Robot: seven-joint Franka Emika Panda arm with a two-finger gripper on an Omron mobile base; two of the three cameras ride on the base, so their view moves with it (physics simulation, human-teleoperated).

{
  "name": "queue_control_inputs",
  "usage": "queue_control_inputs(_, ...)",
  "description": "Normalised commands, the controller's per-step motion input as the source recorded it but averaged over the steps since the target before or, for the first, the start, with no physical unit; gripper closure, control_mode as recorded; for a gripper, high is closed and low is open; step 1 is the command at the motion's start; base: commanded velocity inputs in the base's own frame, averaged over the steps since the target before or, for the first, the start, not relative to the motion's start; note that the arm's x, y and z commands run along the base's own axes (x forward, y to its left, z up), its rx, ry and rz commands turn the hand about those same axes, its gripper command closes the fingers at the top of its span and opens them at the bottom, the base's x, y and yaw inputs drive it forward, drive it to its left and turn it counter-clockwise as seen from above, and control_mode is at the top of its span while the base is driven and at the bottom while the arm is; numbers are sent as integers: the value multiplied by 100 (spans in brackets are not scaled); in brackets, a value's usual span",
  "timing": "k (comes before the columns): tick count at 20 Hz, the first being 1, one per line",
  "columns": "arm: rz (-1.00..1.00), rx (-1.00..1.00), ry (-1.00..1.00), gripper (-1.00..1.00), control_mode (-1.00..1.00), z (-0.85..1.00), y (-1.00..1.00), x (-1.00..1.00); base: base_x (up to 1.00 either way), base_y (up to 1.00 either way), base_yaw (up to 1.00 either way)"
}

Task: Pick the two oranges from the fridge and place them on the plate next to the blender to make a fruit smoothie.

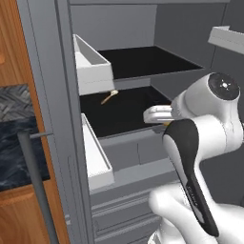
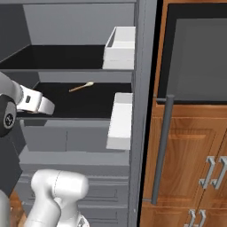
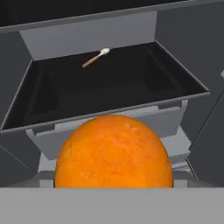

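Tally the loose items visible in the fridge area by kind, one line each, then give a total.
Orange: 1
Wooden spoon: 1
Total: 2

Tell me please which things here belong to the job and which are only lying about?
For the job: orange, close before the hand camera; fridge, door open.
Only lying about: wooden spoon on the black shelf; white door bins.
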Motion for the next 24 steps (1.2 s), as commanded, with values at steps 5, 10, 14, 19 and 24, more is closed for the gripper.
queue_control_inputs(5, 0, 0, 0, 100, 100, 0, 0, 0, -91, 2, -38)
queue_control_inputs(10, 0, 0, 0, 100, 100, 0, 0, 0, -55, 0, -79)
queue_control_inputs(14, 0, 0, 0, 100, 100, 0, 0, 0, -12, -11, -85)
queue_control_inputs(19, 0, 0, 0, 100, 100, 0, 0, 0, -1, -15, -87)
queue_control_inputs(24, 0, 0, 0, 100, 100, 0, 0, 0, 6, -30, -75)
